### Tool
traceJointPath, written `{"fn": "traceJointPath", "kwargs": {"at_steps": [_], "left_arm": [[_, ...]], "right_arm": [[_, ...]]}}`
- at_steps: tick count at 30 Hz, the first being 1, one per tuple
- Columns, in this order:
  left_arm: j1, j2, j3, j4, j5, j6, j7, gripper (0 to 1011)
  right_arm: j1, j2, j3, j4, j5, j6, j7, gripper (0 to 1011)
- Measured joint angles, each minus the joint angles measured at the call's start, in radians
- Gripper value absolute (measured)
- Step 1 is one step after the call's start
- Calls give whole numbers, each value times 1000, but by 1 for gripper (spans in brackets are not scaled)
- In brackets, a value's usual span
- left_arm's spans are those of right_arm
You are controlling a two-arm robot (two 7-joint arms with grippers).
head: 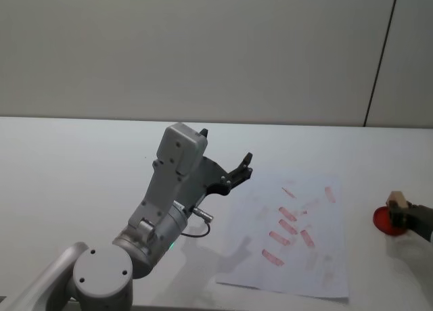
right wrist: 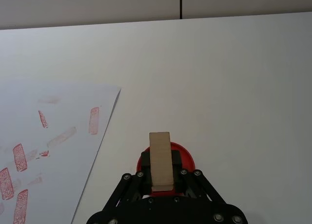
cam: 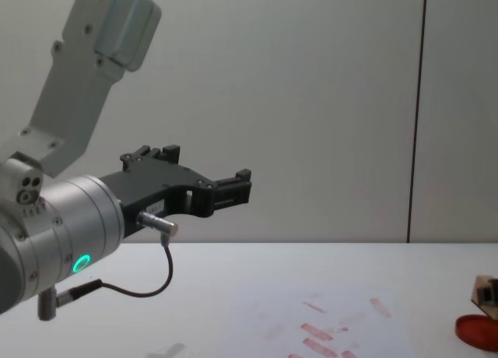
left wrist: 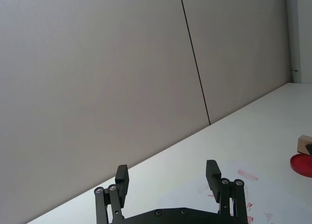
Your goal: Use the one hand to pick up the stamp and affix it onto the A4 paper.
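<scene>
Far to the right of the tabletop [head: 81, 162], the right claw [right wrist: 161, 171] pinches the stamp [right wrist: 160, 156], long axis along its fingers, over the red ink pad [right wrist: 189, 158]. The A4 paper [right wrist: 58, 151] lies near, in front of the robot. The left claw [head: 238, 169] hangs spread, raised by the sheet's left side, idle.
</scene>
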Motion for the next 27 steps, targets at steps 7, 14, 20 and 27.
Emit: {"fn": "traceJointPath", "kwargs": {"at_steps": [7,14,20,27], "left_arm": [[0,0,0,0,0,0,0,1002],[0,0,0,0,0,0,0,1002],[0,0,0,0,0,0,0,1002],[0,0,0,0,0,0,0,1002]], "right_arm": [[2,4,5,-11,-1,30,13,217],[7,2,8,-6,6,48,17,217],[14,-3,8,7,11,54,17,217],[25,-9,8,23,12,57,16,217]]}}
